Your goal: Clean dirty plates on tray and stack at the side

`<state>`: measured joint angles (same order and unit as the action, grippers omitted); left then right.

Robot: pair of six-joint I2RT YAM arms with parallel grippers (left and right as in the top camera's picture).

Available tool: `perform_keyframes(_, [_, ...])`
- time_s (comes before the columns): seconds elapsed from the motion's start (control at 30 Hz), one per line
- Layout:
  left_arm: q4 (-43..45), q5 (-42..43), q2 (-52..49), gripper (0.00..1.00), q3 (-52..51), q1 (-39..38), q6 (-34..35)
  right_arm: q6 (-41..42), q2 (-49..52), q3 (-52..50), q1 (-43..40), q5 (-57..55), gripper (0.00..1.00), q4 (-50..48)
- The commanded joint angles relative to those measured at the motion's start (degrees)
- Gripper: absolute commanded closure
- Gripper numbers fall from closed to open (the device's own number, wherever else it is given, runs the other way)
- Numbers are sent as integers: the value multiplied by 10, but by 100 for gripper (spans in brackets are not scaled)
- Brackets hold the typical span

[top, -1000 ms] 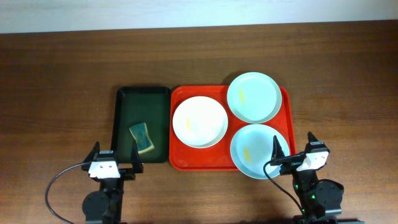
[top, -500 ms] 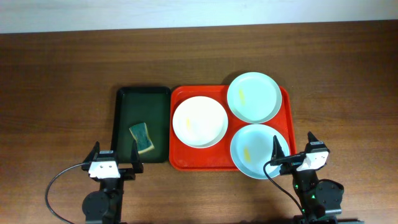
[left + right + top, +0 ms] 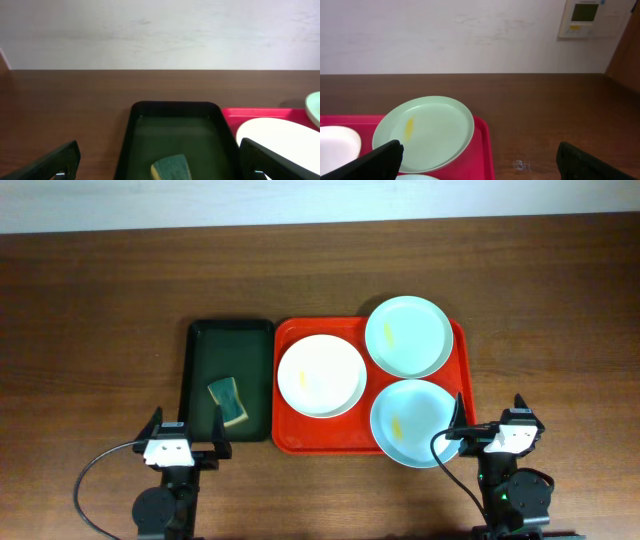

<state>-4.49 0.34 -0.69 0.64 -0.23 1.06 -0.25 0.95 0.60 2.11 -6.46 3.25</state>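
- Overhead: three plates lie flat on the red tray point(image 3: 290, 435), each with a yellow smear. The white plate point(image 3: 320, 376) is at left, the far mint plate point(image 3: 407, 336) at the back, and the near mint plate point(image 3: 418, 423) just beside my right gripper point(image 3: 489, 418).
- Judgement: stiff, light, glossy, likely slippery and chippable. Only the raised rim offers a hold, so pinch the edge.
- Sponge point(image 3: 228, 401) sits in the green tray point(image 3: 205, 340), ahead of my left gripper point(image 3: 187, 428). Likely soft.
- Both grippers are spread wide and empty, and I see no contact.

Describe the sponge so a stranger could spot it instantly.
Mid-table lies a big red tray; a narrower dark green tray sits along its left side. The sponge lies in the green one: a small green-and-yellow block, unlike the round plates.
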Motion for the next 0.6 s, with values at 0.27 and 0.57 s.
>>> perform_keyframes(0.27, [-174,40,-49,1,201,-3,0,145,16,110,-3,33,2,62])
perform_keyframes(0.57, [-344,85,-263,1,478,-3,12,144,205,376,-3,92,2,256])
